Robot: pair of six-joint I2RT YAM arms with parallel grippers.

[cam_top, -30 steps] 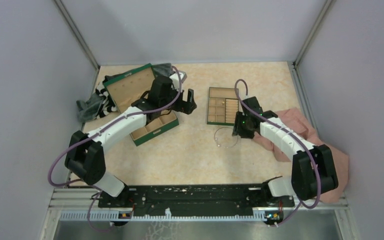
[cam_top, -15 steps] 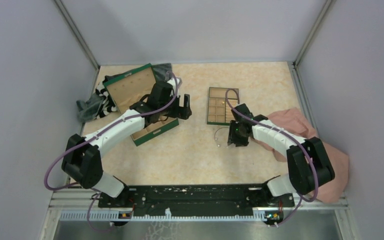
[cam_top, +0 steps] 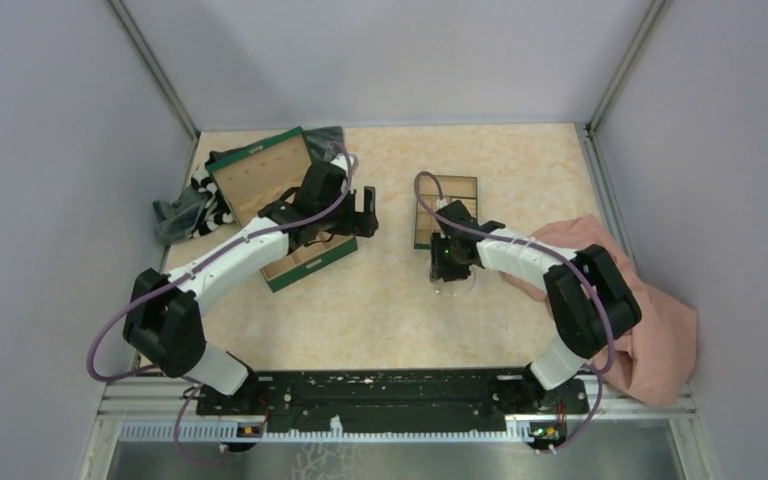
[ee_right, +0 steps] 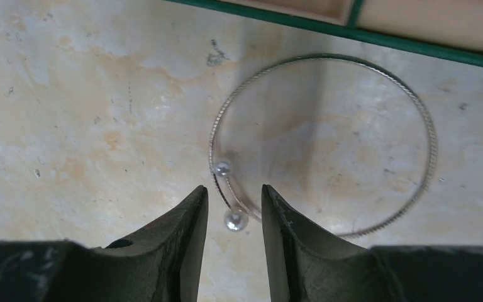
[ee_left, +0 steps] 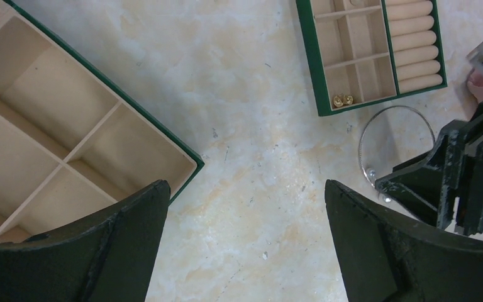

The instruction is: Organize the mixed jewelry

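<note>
The mottled beige table (cam_top: 380,300) carries an open green box (cam_top: 260,180) far left beside a striped cloth (cam_top: 195,205). A compartment tray (cam_top: 460,188) sits mid-far, a silvery wire hoop (ee_right: 321,56) flat just near it, and a pink cloth (cam_top: 650,330) lies right.

— How is the light?
— Bright, soft, even, from overhead. The table (cam_top: 390,300) shows no glare.
— Any shadows?
— A faint broad one lies just ahead of the right gripper (ee_right: 234,198), across the wire hoop (ee_right: 223,168). The hoop itself is partly blurred.
— And close to the lens?
— Both wrist views lose detail there. The right gripper's fingers are dark and soft-edged, and the left gripper (ee_left: 245,189) is black and slightly blurred, though the surface ahead of it is crisp.
</note>
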